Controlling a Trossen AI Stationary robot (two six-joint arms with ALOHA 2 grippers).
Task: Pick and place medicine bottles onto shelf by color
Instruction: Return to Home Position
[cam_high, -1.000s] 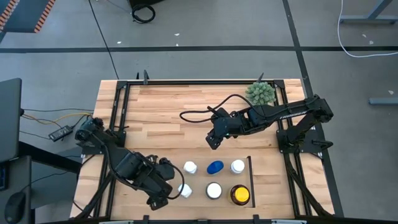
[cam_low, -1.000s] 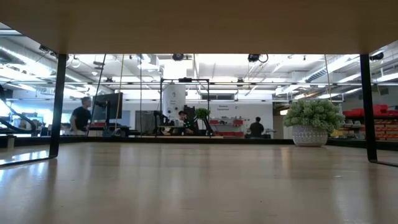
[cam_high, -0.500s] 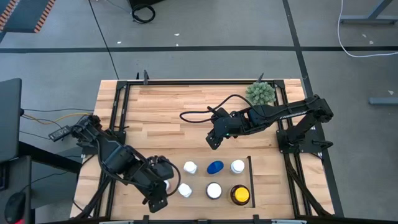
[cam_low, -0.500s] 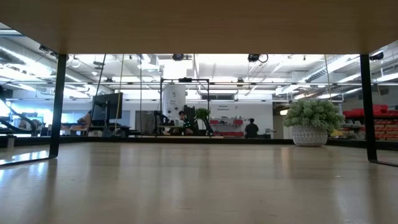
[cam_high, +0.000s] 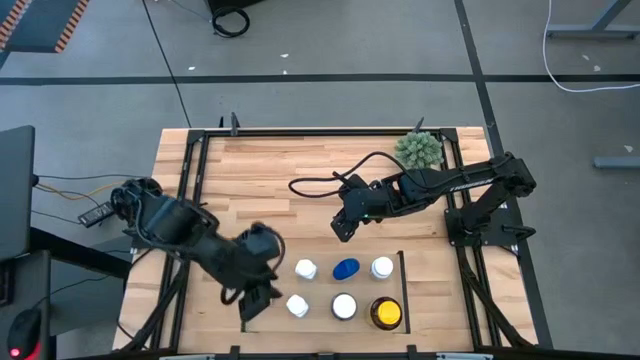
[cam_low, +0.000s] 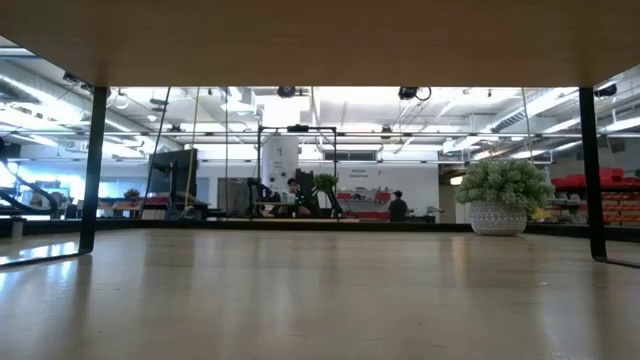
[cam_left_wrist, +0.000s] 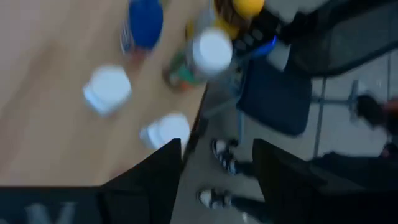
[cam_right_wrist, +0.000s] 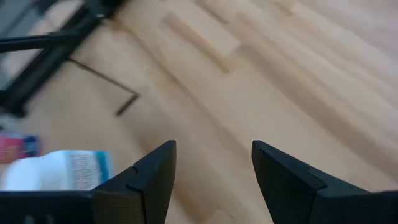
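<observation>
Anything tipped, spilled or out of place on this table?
Nothing stands out. The six medicine bottles in view stand upright in two rows on the shelf; the plant is upright too. The left end effector and right end effector are open and empty.

**Operator:** Is any lettering, brand or number legible on the bottles (cam_high: 344, 306)?

**Technician:** Negative. The high view shows their caps only, with no markings. In the right wrist view, one white bottle (cam_right_wrist: 50, 171) carries a printed label (cam_right_wrist: 87, 167) with a blue edge. Its lines are too blurred to read.

**Operator:** Any signs in the room beyond the counter (cam_low: 320, 290)?

**Technician:** The low view shows small dark marks on the far wall (cam_low: 368, 172), possibly a sign. They are too small to read.
</observation>
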